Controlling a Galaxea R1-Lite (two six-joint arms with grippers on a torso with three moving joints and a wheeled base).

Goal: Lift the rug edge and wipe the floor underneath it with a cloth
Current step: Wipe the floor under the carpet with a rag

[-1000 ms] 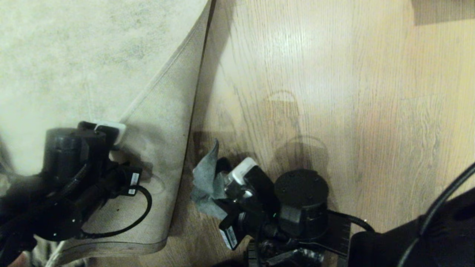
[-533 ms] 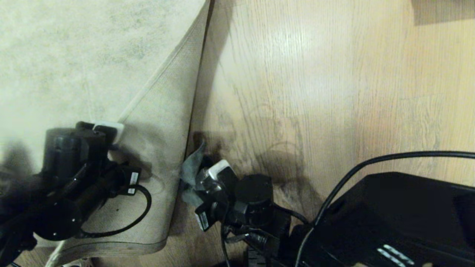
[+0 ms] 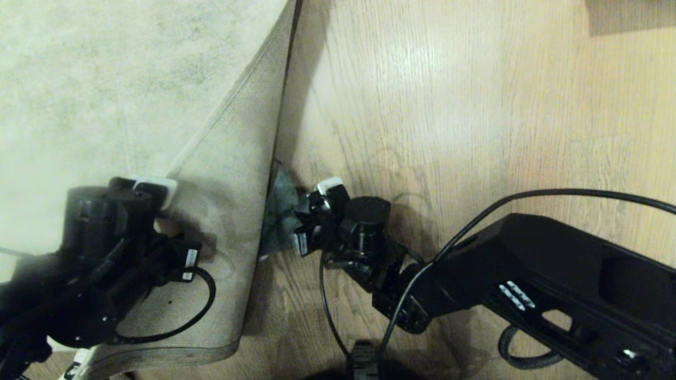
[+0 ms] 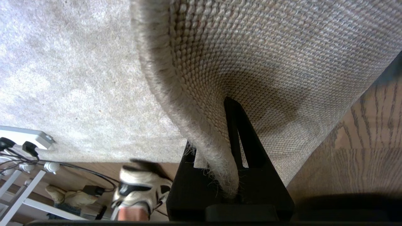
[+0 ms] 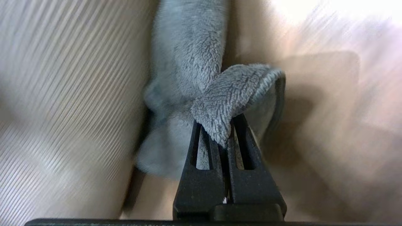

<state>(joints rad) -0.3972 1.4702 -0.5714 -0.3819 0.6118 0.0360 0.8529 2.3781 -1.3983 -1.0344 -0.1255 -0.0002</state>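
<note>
Beige-grey short-pile rug (image 3: 105, 79), coarse tan woven backing (image 4: 267, 62); fluffy grey plush cloth (image 5: 194, 72); light brown wood-grain plank floor (image 3: 475, 105), slightly glossy, were recorded.

Rug edge (image 3: 232, 121) folded back; grey cloth (image 3: 282, 211) on floor (image 3: 475, 105).

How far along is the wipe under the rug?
Done: left pincer holds the rug edge lifted, backing showing. In hand: right pincer, clamped on the cloth, presses it onto the floor beside the raised flap. Left: finishing the wipe, lowering the rug.
</note>
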